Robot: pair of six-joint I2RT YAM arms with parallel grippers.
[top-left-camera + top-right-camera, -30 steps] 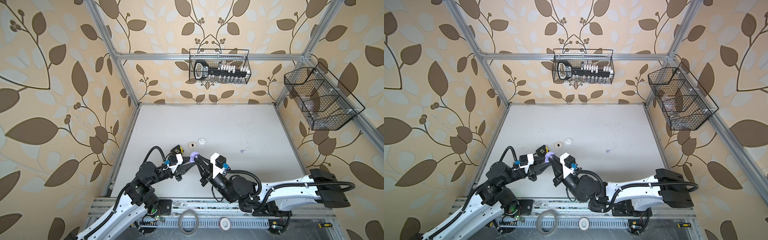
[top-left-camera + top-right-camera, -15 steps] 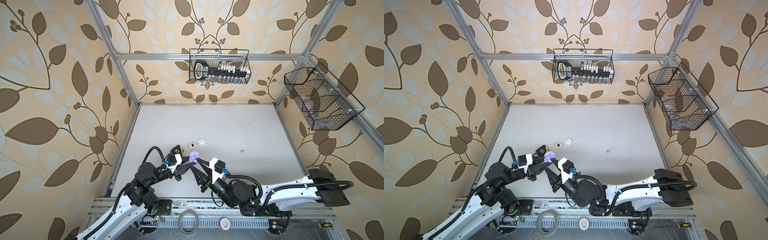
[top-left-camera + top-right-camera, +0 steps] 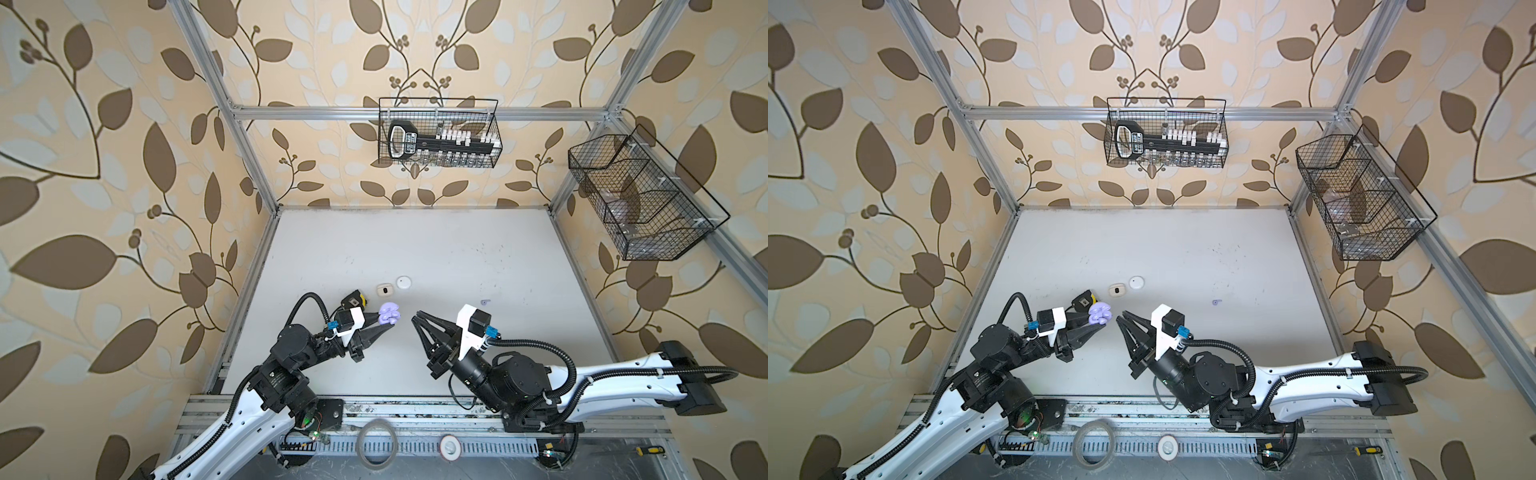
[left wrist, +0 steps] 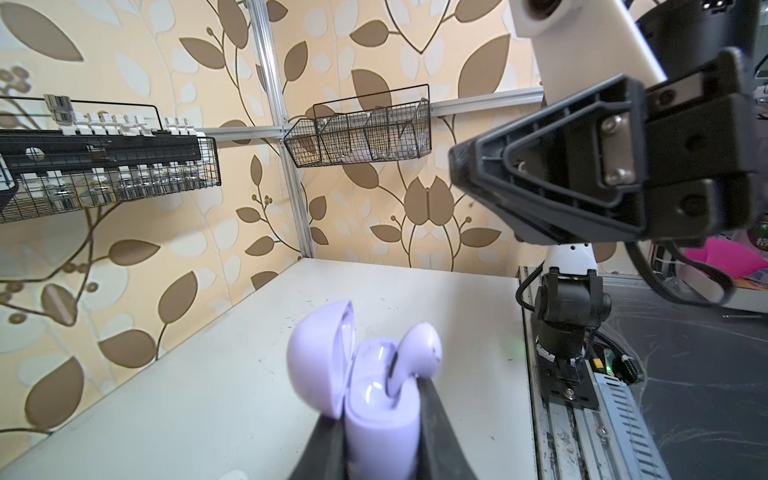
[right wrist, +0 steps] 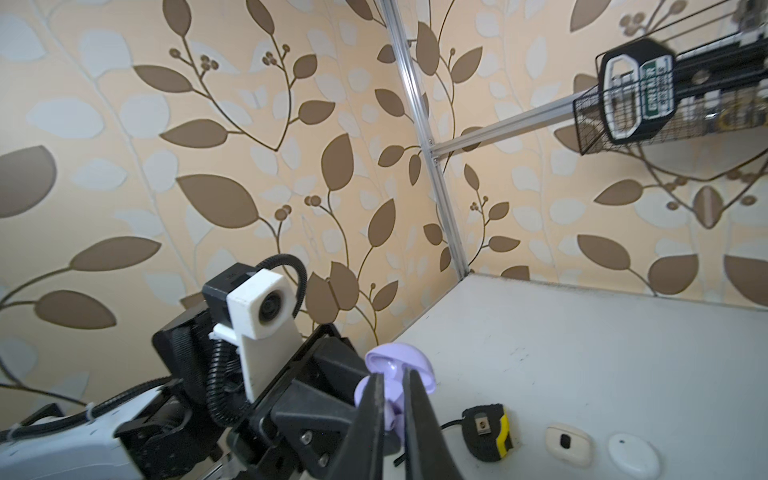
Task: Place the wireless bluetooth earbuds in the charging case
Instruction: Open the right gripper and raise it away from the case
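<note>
**No writing legible**

A printed label sits on the handle of the black tool (image 5: 638, 89) lying in the rear wire basket (image 3: 440, 99): a white panel and a green panel, both bearing lettering. In the right wrist view it is blurred past reading; in both top views it is too small to make out a single word or number

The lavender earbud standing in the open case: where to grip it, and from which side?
Probably by the earbud's rounded head, the only part clear of the case; the stem sits inside. Come at the open mouth, from the side opposite the raised lid.
</note>
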